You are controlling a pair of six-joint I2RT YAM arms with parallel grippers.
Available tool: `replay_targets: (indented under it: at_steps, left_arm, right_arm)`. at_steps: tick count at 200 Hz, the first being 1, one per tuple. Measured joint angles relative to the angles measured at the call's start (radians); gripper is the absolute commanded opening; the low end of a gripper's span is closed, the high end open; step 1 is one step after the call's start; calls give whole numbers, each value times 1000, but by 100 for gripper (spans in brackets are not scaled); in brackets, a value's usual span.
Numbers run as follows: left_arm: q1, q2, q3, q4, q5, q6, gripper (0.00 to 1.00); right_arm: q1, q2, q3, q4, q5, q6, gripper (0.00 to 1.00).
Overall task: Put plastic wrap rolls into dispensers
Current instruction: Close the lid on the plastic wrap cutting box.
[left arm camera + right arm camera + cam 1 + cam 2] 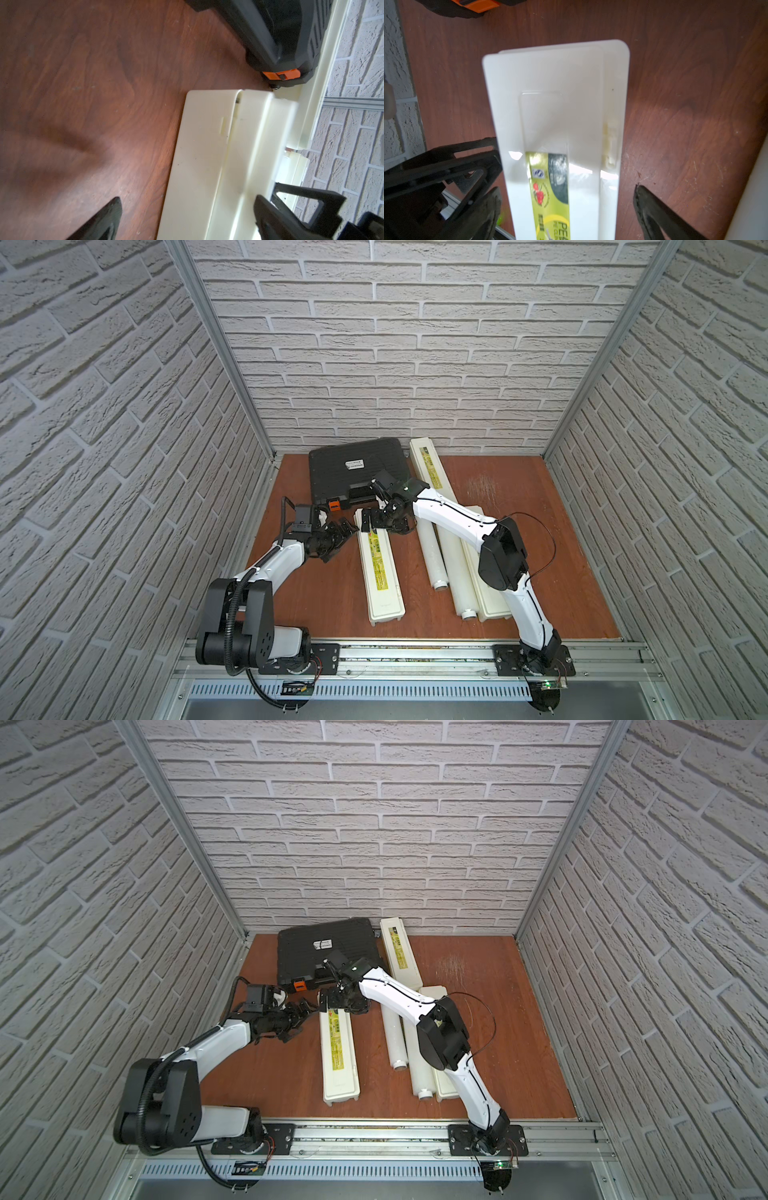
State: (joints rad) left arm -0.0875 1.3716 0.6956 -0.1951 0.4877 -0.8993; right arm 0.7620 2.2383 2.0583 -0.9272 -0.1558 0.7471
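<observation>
Robot test cell, faux-brick panels (415,344), aluminium frame posts (221,344)

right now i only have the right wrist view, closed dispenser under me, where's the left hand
Observer: The left hand is open at that dispenser's far end, on its left side.
Operator: any rolls near
Observer: Two plastic wrap rolls lie on the table to its right, neither held.
Operator: other dispensers
Observer: A second dispenser reaches the back wall beside a black case; a third dispenser sits partly under the right arm.
</observation>
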Motion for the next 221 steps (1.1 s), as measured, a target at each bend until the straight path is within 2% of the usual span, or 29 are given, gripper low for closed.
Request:
replay_targets:
  at_steps: [26, 73, 121, 152, 192, 221]
  left_arm:
    - [0, 9, 22, 2, 0, 5, 98]
    - [-6, 16, 38, 14, 8, 5, 98]
    - [-58, 32, 50, 44, 40, -7, 98]
    - [-88, 36, 47, 76, 74, -21, 98]
    - [-105, 76, 8, 180, 113, -64, 98]
    - [-115, 112, -31, 227, 116, -90, 98]
  right_arm:
    - [-10, -42, -67, 60, -13, -6, 100]
    - [-13, -51, -53, 110, -81, -47, 96]
    - [-43, -253, -387, 203, -172, -138, 92]
    - [-62, -366, -547, 270, -286, -220, 87]
    - [-51, -372, -723, 438, -472, -231, 77]
    - [-35, -319, -742, 504, -531, -224, 66]
